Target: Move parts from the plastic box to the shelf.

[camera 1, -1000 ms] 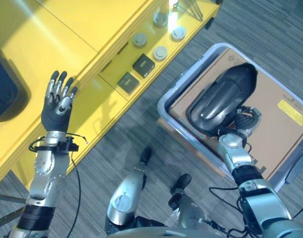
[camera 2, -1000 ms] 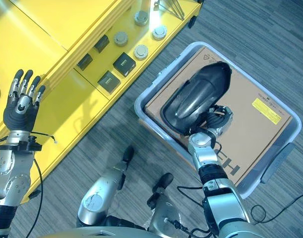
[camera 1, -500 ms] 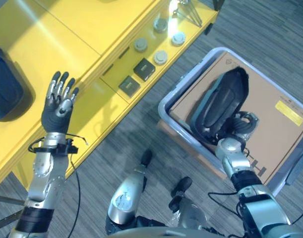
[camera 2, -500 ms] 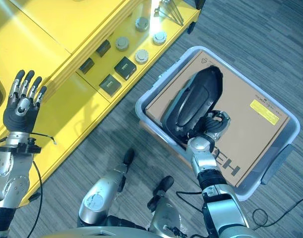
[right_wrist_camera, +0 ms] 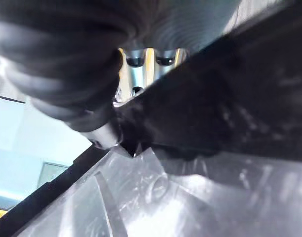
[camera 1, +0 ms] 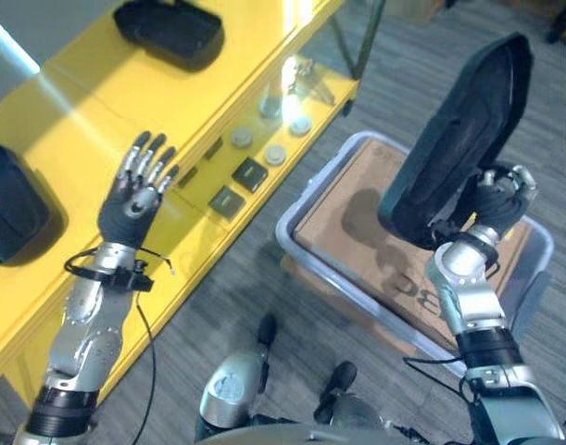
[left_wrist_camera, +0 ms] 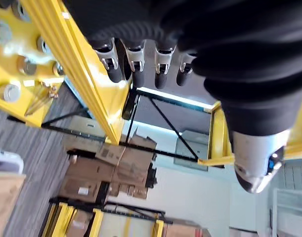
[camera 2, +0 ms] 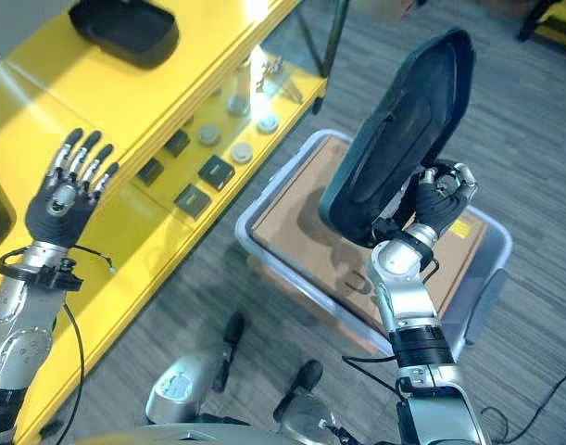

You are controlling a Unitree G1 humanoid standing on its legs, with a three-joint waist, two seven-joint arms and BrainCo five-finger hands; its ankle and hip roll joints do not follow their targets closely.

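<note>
A large black curved plastic part (camera 1: 459,139) is held up in the air above the grey plastic box (camera 1: 306,190), standing nearly upright. My right hand (camera 1: 498,195) is shut on its lower edge. The box holds a brown cardboard (camera 1: 352,213) carton. My left hand (camera 1: 134,195) is raised with its fingers straight, over the front edge of the yellow shelf (camera 1: 171,102). In the right wrist view the black part (right_wrist_camera: 225,98) lies across my curled fingers (right_wrist_camera: 141,61).
Two other black parts lie on the shelf's top: one at the far end (camera 1: 171,28), one at the left (camera 1: 14,209). The lower shelf level holds small dark blocks (camera 1: 250,173) and round grey discs (camera 1: 275,153). Grey carpet lies between shelf and box.
My right hand has lifted the black part out of the box and tipped it upright. The camera has tilted up, showing more of the shelf. The left hand stays raised.
</note>
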